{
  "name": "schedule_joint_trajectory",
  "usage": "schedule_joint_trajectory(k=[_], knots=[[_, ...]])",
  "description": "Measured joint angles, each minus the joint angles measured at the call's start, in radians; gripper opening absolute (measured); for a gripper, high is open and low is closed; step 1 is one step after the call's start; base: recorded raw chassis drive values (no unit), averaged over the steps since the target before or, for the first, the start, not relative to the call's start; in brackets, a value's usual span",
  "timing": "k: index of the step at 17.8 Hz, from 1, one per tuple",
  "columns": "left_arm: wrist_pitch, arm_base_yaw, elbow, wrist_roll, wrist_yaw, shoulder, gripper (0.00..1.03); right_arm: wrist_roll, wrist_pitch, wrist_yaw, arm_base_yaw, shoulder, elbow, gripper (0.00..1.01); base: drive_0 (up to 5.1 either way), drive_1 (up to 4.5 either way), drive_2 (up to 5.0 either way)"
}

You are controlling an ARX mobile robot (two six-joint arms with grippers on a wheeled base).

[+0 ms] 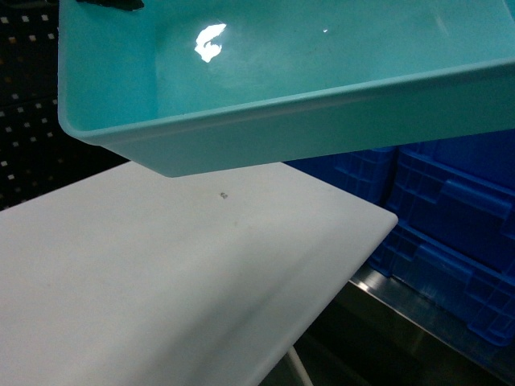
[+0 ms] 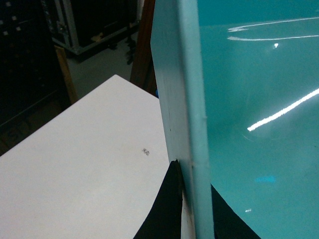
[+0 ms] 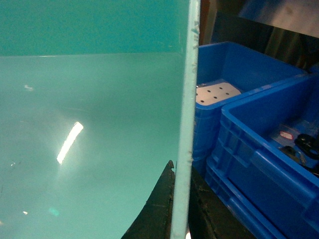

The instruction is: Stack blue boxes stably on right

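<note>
A turquoise tub (image 1: 282, 88) hangs level in mid-air above the white counter (image 1: 161, 281). Left fingers (image 2: 169, 209) and right fingers (image 3: 159, 209) each pinch an opposite wall, sharing its weight. Dark-blue crates (image 1: 451, 233) wait at right.

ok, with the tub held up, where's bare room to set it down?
The white table under the turquoise tub is bare apart from a small speck. Right of the table edge it is crowded: dark-blue crates sit packed together, and at least two hold items.
</note>
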Motion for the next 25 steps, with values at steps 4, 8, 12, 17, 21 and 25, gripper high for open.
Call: schedule_joint_trajectory(k=[4, 8, 12, 17, 21, 25], knots=[[0.000, 0.000, 0.000, 0.000, 0.000, 0.000, 0.02, 0.000, 0.000, 0.000, 0.000, 0.000, 0.000, 0.07, -1.6, -1.55, -1.6], [0.000, 0.000, 0.000, 0.000, 0.000, 0.000, 0.02, 0.000, 0.000, 0.000, 0.000, 0.000, 0.000, 0.07, -1.6, -1.62, -1.6], [0.000, 0.000, 0.000, 0.000, 0.000, 0.000, 0.02, 0.000, 0.000, 0.000, 0.000, 0.000, 0.000, 0.07, -1.5, -1.53, -1.5], [0.000, 0.000, 0.000, 0.000, 0.000, 0.000, 0.02, 0.000, 0.000, 0.000, 0.000, 0.000, 0.000, 0.07, -1.6, -1.62, -1.6], [0.000, 0.000, 0.000, 0.000, 0.000, 0.000, 0.02, 0.000, 0.000, 0.000, 0.000, 0.000, 0.000, 0.07, -1.6, -1.64, -1.6], [0.000, 0.000, 0.000, 0.000, 0.000, 0.000, 0.02, 0.000, 0.000, 0.000, 0.000, 0.000, 0.000, 0.07, -1.6, -1.59, -1.6]])
